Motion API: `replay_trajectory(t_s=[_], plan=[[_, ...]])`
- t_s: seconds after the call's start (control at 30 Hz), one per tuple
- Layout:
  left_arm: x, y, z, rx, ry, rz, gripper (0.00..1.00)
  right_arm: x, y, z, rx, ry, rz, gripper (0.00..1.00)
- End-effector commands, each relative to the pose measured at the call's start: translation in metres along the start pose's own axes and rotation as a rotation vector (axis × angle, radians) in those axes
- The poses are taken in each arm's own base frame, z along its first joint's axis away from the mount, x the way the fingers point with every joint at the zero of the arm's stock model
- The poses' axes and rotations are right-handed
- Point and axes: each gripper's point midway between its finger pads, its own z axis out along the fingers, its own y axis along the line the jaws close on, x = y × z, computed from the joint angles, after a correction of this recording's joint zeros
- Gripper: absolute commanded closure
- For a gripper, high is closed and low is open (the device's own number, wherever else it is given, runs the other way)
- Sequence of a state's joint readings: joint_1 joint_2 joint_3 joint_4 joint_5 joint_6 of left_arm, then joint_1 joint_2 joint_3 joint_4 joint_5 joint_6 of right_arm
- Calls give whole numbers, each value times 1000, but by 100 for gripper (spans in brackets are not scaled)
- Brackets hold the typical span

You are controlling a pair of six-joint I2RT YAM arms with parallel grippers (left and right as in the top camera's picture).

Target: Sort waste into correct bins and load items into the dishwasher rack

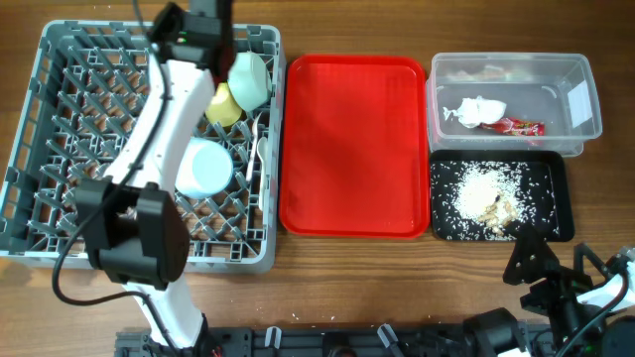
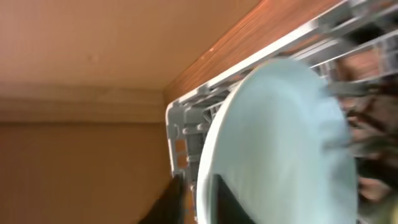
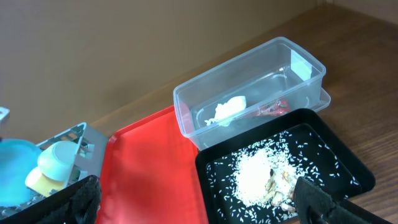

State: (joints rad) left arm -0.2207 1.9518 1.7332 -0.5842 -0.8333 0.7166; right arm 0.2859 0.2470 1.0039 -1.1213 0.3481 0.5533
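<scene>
The rack (image 1: 60,59) stands left, the serving tray (image 1: 352,149) just right of it, and farthest right the tub (image 1: 585,69) sits behind the shallow tray (image 1: 551,188). Napkin (image 1: 476,110) and wrapper (image 1: 521,126) lie in the tub, rice scraps (image 1: 481,188) in the shallow tray — plate (image 1: 205,167), cup (image 1: 224,105) and bowl (image 1: 249,79) in the rack

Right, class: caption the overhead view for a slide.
Left gripper holds a plate at the rack; napkin and wrapper in the clear tub, rice in the black tray.

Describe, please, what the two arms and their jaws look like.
The left arm has white link shells, black joint housings and a thin black cable looping beside its lower joint. The right arm shows mostly black parts, with black jaws.
</scene>
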Motion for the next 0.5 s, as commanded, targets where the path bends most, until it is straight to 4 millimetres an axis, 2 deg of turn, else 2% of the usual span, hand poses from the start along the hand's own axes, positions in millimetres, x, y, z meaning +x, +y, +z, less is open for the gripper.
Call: replay_trajectory(t_s=[0.0,0.03,0.17,0.23,0.27,0.3,0.33,0.4,0.47], plan=[[-6,-18,-13,25,-6,-94,24,-2,0,-2,-8,-12,14,0],[-1,-22,-14,37,16,-160,2,-2,0,-2,-8,-12,14,0],[5,-23,-23,89,25,-391,0,-2,0,-2,-8,-12,14,0],[-7,-38,-41,281,-34,-501,0,-2,0,-2,-7,-11,13,0],[-19,-48,-59,429,-87,-560,0,-2,0,-2,-7,-11,14,0],[-34,-56,-87,603,-152,-629,0,-2,0,-2,-8,-12,14,0],[-39,-59,-101,679,-178,-649,0,-2,0,-2,-8,-12,13,0],[-44,-72,-117,786,-197,-628,0,-2,0,-2,-8,-12,14,0],[-45,-78,-123,837,-202,-620,0,-2,0,-2,-7,-11,14,0]])
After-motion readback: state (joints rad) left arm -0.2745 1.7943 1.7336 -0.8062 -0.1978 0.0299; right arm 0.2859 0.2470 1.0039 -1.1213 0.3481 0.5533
